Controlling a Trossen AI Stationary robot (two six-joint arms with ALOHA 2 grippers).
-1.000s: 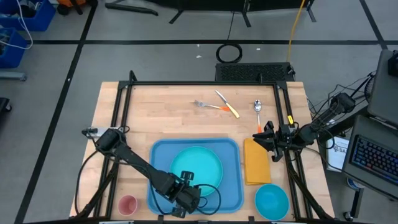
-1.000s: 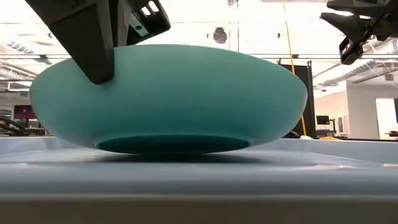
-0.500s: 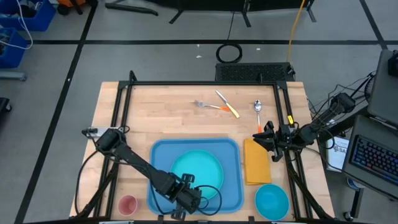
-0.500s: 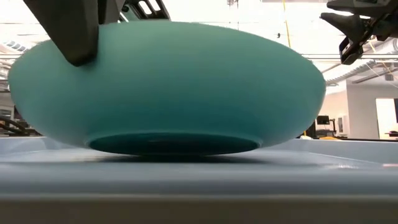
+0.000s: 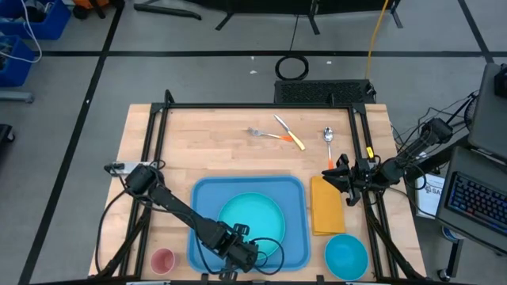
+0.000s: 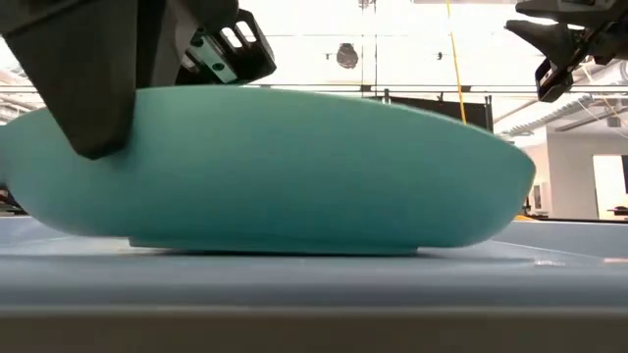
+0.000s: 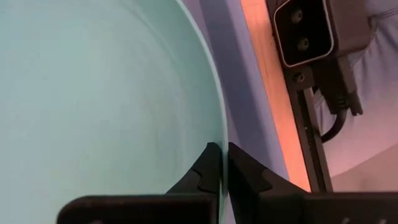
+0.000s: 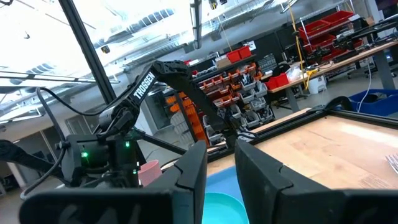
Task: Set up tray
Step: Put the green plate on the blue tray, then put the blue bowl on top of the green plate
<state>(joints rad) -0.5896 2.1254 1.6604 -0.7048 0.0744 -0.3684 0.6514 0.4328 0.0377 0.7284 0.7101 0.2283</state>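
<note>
Lowered since a second ago, the turquoise plate now sits nearly flat inside the tray, which lies at the table's near edge. Left gripper is clamped shut on the plate's near rim; release only once it rests fully. Right gripper, partly open and empty, hovers above the yellow napkin.
</note>
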